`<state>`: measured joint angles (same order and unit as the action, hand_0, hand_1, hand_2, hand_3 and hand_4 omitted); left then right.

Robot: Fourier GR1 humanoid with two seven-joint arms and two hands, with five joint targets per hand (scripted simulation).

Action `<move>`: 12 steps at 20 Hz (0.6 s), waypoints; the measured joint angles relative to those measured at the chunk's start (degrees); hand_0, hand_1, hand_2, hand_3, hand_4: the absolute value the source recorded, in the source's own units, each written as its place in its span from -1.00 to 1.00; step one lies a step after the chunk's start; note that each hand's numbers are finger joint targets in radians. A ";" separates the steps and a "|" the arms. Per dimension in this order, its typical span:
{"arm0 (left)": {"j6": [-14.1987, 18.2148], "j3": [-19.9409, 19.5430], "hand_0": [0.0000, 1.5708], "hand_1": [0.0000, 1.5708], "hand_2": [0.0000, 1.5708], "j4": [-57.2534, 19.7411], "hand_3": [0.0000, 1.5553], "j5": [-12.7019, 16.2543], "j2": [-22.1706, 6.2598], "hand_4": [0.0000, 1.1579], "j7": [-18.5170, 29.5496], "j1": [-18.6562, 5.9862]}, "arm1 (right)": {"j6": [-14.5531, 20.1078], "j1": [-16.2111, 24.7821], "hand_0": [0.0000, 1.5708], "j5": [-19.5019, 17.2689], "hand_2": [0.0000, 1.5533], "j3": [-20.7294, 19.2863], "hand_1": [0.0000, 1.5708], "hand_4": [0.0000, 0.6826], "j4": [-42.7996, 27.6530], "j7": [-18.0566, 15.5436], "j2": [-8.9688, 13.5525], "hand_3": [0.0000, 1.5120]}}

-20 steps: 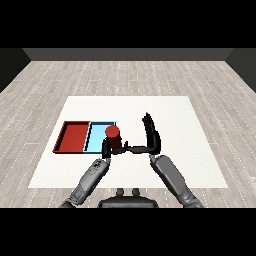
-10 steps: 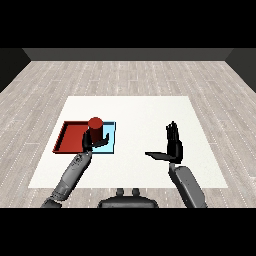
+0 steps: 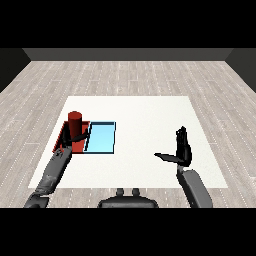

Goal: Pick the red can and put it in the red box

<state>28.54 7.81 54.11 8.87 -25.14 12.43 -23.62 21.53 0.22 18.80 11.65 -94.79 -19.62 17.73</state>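
Head view: your left hand point(image 3: 70, 141) grasps the red can point(image 3: 75, 126) over the red tray point(image 3: 63, 135).
Its fingers curl round the can's lower part; your right hand point(image 3: 183, 151) stays well apart, fingers released.

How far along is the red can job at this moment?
Done: the pick. The left hand is curled round the red can, which shows over the red tray, beside the light blue tray. Left: letting go; whether it rests in the tray is unclear. The right hand is open.

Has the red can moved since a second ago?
Yes. The red can, held in the left hand, has gone left: it was over the light blue tray and is now over the red tray.
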 measured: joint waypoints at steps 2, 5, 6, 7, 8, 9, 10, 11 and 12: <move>-1.00 -1.07 1.00 1.00 0.99 -7.11 0.89 -0.76 -0.46 0.88 0.26 -3.25 | 0.18 -0.57 -1.00 -0.28 -1.00 -0.53 -1.00 -1.00 1.49 0.38 -0.13 -1.00; -1.79 -2.80 1.00 1.00 0.99 -17.38 0.92 -1.84 -0.50 0.83 2.14 -7.19 | 0.21 -1.79 -1.00 -1.03 -1.00 -1.23 -1.00 -1.00 3.60 1.18 0.13 -1.00; -1.45 -3.11 1.00 1.00 1.00 -20.74 0.93 -2.42 -0.04 0.81 2.54 -8.82 | 0.71 -2.88 -1.00 -1.44 -1.00 -1.32 -1.00 -1.00 4.29 1.88 -0.05 -1.00; -1.67 -3.66 1.00 1.00 0.98 -24.07 0.93 -2.73 0.14 0.81 3.40 -10.18 | 0.29 -3.48 -1.00 -1.26 -1.00 -1.71 -1.00 -1.00 5.34 1.81 -0.18 -1.00; -1.21 -3.93 1.00 1.00 0.95 -27.02 0.88 -3.18 0.62 0.79 3.56 -11.50 | -0.07 -4.17 -1.00 -1.33 -1.00 -1.88 -1.00 -1.00 6.91 1.21 -0.53 -1.00; -0.86 -4.09 0.98 0.98 0.86 -29.83 0.84 -3.71 1.02 0.74 3.62 -12.91 | -0.64 -4.75 -1.00 -1.00 -1.00 -2.28 -1.00 -1.00 8.19 1.00 -0.69 -1.00; -0.43 -4.34 0.74 0.74 0.59 -32.36 0.65 -4.05 1.38 0.64 3.61 -14.03 | -1.12 -4.91 -1.00 -0.51 -1.00 -2.70 -1.00 -1.00 8.82 0.93 -0.78 -1.00; -0.43 -4.29 -0.06 -0.06 -0.07 -34.70 -0.05 -4.50 1.41 0.40 2.72 -14.99 | -1.62 -5.12 -1.00 -0.12 -1.00 -2.96 -1.00 -1.00 9.79 0.51 -1.08 -1.00; -0.31 -4.15 -0.12 -0.12 -0.08 -36.96 -0.37 -5.00 1.44 0.28 1.33 -16.01 | -2.11 -5.23 -1.00 0.32 -1.00 -3.53 -1.00 -1.00 10.13 0.27 -0.90 -1.00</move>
<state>28.23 3.67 17.14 3.88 -23.70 13.76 -39.62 19.42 -5.01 19.12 8.11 -84.66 -19.36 16.82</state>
